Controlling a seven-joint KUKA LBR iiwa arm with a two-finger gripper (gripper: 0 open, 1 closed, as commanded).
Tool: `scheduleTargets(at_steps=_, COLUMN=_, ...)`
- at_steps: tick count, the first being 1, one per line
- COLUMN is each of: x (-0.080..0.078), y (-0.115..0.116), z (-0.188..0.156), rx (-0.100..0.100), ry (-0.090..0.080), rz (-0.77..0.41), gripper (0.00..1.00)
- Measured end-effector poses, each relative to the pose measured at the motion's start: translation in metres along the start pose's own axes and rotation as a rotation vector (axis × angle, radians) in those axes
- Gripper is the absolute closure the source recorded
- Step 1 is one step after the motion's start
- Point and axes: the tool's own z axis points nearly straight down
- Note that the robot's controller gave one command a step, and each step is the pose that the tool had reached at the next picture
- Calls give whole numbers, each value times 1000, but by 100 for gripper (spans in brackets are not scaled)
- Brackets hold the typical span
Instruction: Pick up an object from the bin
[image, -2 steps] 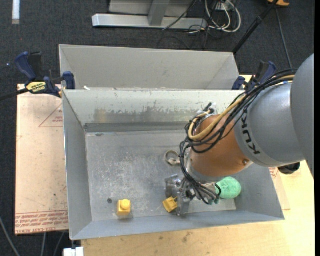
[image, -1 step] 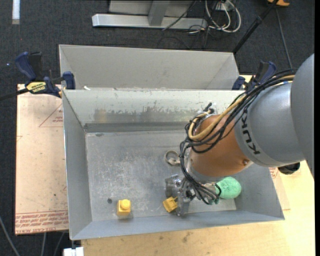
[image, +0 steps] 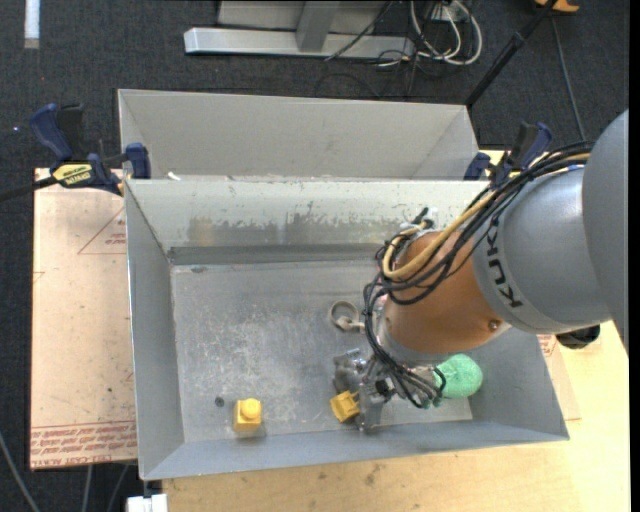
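One small yellow block just beside the tool, near the bin's front wall; tool's state indiscernible.

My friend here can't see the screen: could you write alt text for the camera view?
A robot arm's hand is low at the front of a grey metal bin, right beside a small yellow piece. A green lump lies further right in the view, a yellow block further left.
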Motion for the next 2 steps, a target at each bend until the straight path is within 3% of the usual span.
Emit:
scheduleTargets(at_steps=1, x=-11, y=-29, z=2, rx=0, ry=-1, rz=-13, gripper=100)
scheduleTargets(at_steps=2, x=-47, y=7, z=-129, rx=2, ry=-1, rz=-27, gripper=100)
